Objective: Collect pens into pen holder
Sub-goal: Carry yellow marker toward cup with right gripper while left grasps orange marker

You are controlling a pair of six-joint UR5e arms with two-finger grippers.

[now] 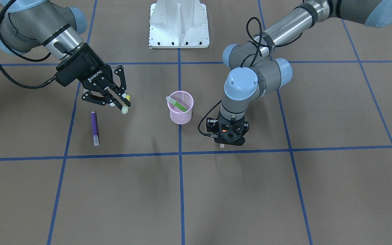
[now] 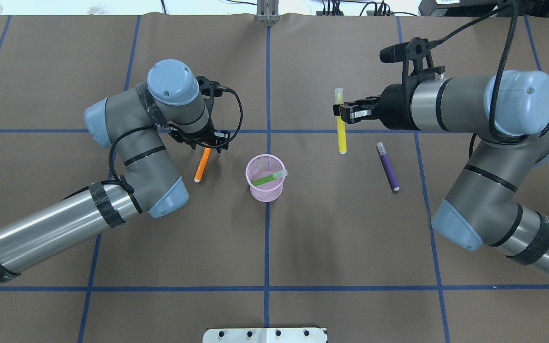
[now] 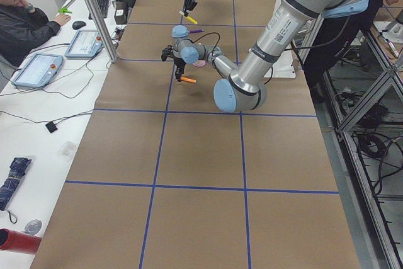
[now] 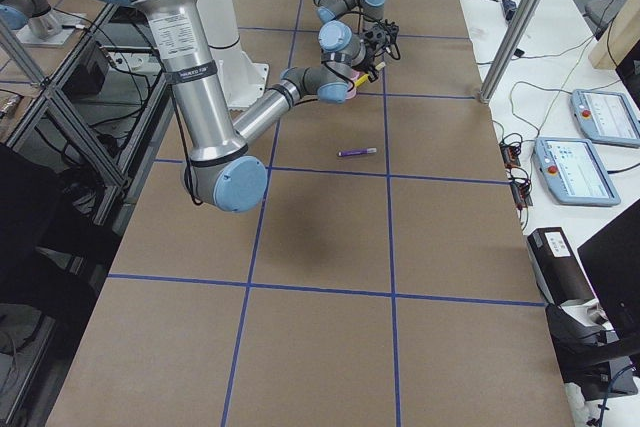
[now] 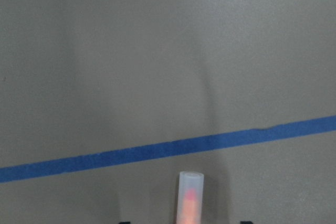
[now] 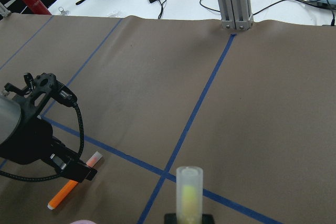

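A small round pink wire-mesh pen holder (image 2: 265, 194) is set upright on the central blue tape line (image 2: 267, 247), about the middle of the brown paper-covered worktop (image 2: 350, 238). A bright green pen (image 2: 266, 179) is leant inside it. Its translucent whitish cap is raised over the rim toward the worktop's edge on the robot's right.

A slim orange pen (image 2: 201, 165) is seen on the robot's left of the holder, near it but apart, and appears to be lying on the worktop. Its whitish cap is turned toward the operators' edge. The left gripper (image 2: 203, 142) is pointed straight down over the capped end. Its jaws are spread to either side of the pen. In the left wrist view the fingertips are only just caught at the bottom edge, set much wider than the cap between them, so the pen is straddled rather than clamped.

A slim yellow pen (image 2: 341, 138) is clamped between the closed jaws of the right gripper (image 2: 342, 113). It is gripped nearer its capped end and held clear of the worktop on the robot's right of the holder, the cap again toward the operators' edge.

A slim purple pen (image 2: 388, 167) is laid flat on the worktop, further toward the right-hand edge and well apart from the holder. It is touched by neither gripper, and its whitish cap faces the operators' edge.

A white base plate (image 1: 179, 23) is seen at the robot-side edge.
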